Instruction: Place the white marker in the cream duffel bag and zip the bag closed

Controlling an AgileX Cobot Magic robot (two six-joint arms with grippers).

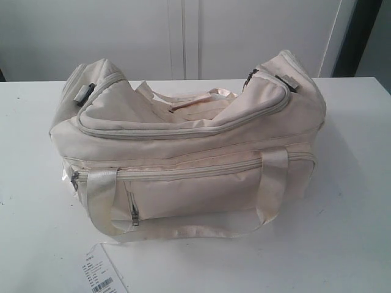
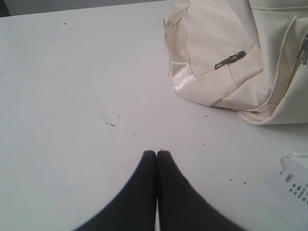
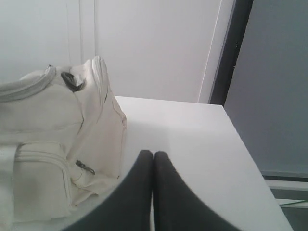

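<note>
Currently the cream duffel bag [image 1: 183,152] sits mid-worktop [image 1: 342,244], long side to the exterior camera, top sagging between its two ends. White marker: not seen in any view, so its place cannot be told. It may be inside the bag or behind it. Left pincer [image 2: 157,153] closed, tips touching, holding nothing, above bare worktop near one bag end. Right pincer [image 3: 153,153] likewise closed and empty, beside the other end. Top zipper [image 1: 183,131] appears run shut along the visible front curve; no interior shows, contents unknown. Front pocket zips also look shut. Paper tag [image 1: 101,271] lies flat at the near edge. Judgement: the bag is soft, light and slumping, so pin the fabric with one pincer and draw the zip pull with the other. The marker would be stiff, light and smooth, apt to roll; take it mid-barrel.
</note>
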